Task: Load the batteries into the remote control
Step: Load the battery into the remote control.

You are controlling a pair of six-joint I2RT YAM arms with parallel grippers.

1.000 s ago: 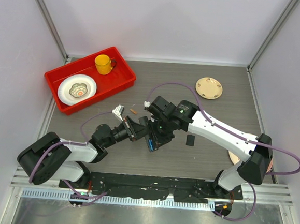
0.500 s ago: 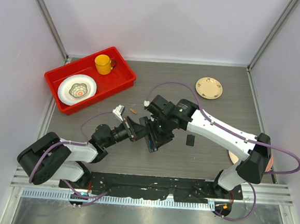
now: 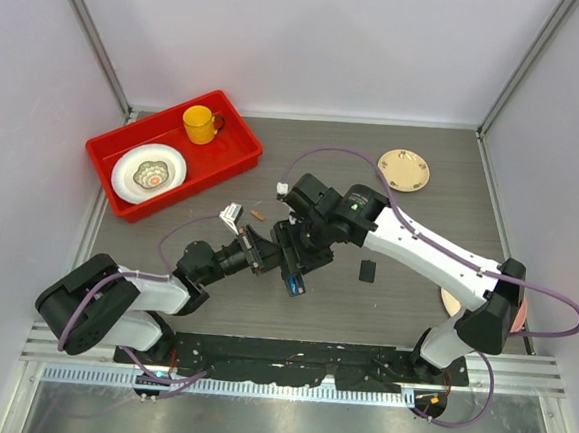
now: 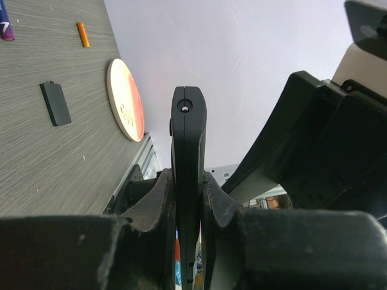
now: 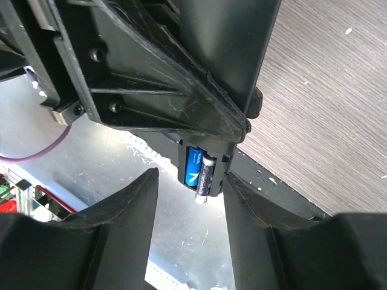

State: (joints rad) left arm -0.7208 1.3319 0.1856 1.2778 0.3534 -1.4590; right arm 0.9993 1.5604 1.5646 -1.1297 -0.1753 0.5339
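Observation:
My left gripper (image 3: pixel 278 259) is shut on the black remote control (image 3: pixel 292 274) and holds it above the table; in the left wrist view the remote (image 4: pixel 188 133) stands edge-on between the fingers (image 4: pixel 158 199). In the right wrist view its open compartment holds a blue battery (image 5: pixel 193 167) and a dark silver battery (image 5: pixel 207 175) whose end sticks out. My right gripper (image 5: pixel 190 223) is open, its fingers on either side of that end without touching; the top view shows it (image 3: pixel 305 248) over the remote. An orange battery (image 3: pixel 258 215) lies on the table behind, with a purple one (image 4: pixel 6 30) nearby.
A small black square piece (image 3: pixel 368 271) lies right of the grippers. A red tray (image 3: pixel 236 162) with a yellow mug (image 3: pixel 201 124) and a white plate (image 3: pixel 149 172) stands back left. A beige plate (image 3: pixel 404 169) is back right; another plate (image 3: pixel 451 305) lies under the right arm.
The right gripper has shifted slightly back and left over the remote. The left arm still holds the remote in the same place.

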